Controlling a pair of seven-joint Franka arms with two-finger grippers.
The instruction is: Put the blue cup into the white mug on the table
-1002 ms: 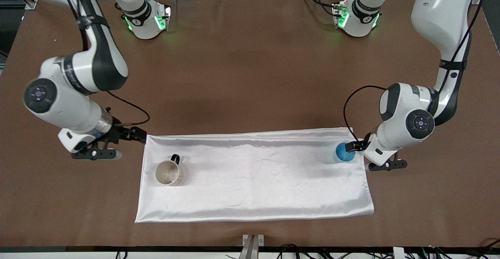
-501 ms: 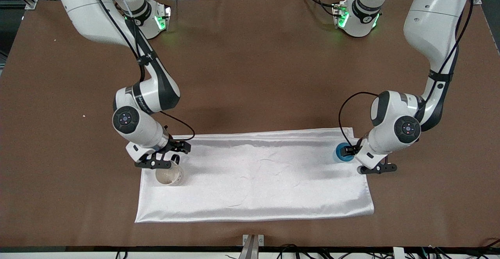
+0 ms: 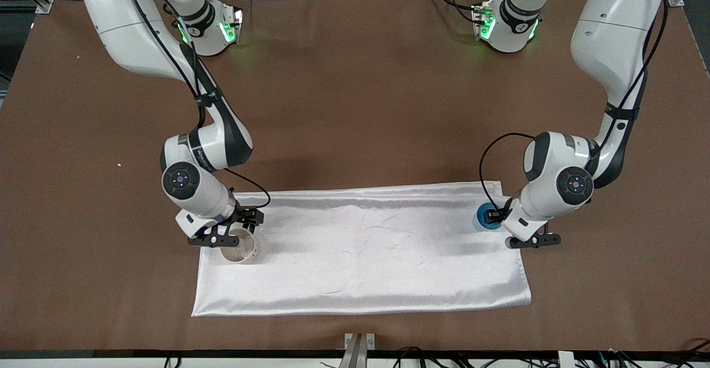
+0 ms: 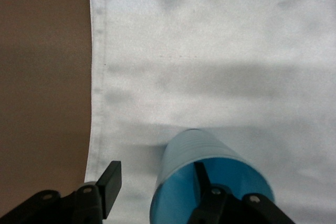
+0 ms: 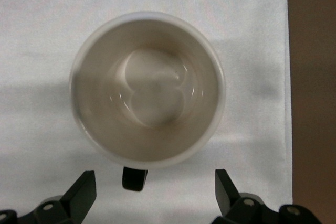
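we see the blue cup (image 3: 488, 216) on the white satin cloth (image 3: 360, 248) toward the left arm's end of the table (image 3: 355, 107). our left gripper (image 4: 155, 190) straddles its rim, fingers apart. our right gripper (image 5: 152, 190) hangs open over the white mug (image 5: 148, 90).

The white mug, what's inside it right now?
Nothing: the white mug shows only its bare cream inside, upright on the white cloth. The right gripper hangs open above its handle.

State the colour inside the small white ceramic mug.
Cream, with darker brownish shading round the wall of the white ceramic mug; the right wrist view shows it best.
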